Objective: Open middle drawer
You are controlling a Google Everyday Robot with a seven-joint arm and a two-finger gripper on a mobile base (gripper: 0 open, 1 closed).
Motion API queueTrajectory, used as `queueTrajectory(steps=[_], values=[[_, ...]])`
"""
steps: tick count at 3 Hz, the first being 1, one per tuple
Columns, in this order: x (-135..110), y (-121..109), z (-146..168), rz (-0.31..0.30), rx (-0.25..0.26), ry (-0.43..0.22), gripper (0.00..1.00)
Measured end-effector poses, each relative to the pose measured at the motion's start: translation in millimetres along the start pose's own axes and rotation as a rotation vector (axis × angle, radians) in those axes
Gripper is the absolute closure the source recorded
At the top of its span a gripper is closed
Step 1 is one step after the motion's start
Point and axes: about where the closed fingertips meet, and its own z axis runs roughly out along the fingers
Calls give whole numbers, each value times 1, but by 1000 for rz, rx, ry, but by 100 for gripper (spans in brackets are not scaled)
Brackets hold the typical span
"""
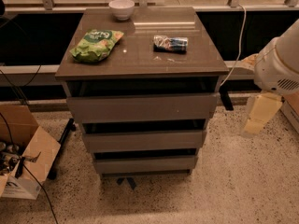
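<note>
The grey-brown cabinet (140,55) has three handleless drawer fronts, one above the other. The middle drawer (144,140) is of medium height and width, with a dark gap above it; its front sits about in line with the others. The tall top drawer front (142,107) is above it and the short bottom drawer front (145,164) is below it. My gripper (254,122) hangs pale yellow under the white arm (280,62), to the right of the cabinet at about top drawer height. It touches nothing.
On the cabinet top lie a green snack bag (96,44), a small blue-and-silver can (171,43) and a white bowl (122,8). An open cardboard box (25,160) with cables stands on the floor at the left. A white cable (239,41) hangs at the right.
</note>
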Motion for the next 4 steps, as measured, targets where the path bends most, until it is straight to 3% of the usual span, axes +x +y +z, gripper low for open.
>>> queueTrajectory(steps=[1, 3, 4], values=[[0, -2, 4, 0, 2, -3, 0], [-3, 2, 8, 35, 27, 61, 0], [-13, 13, 54, 80, 9, 37, 0]])
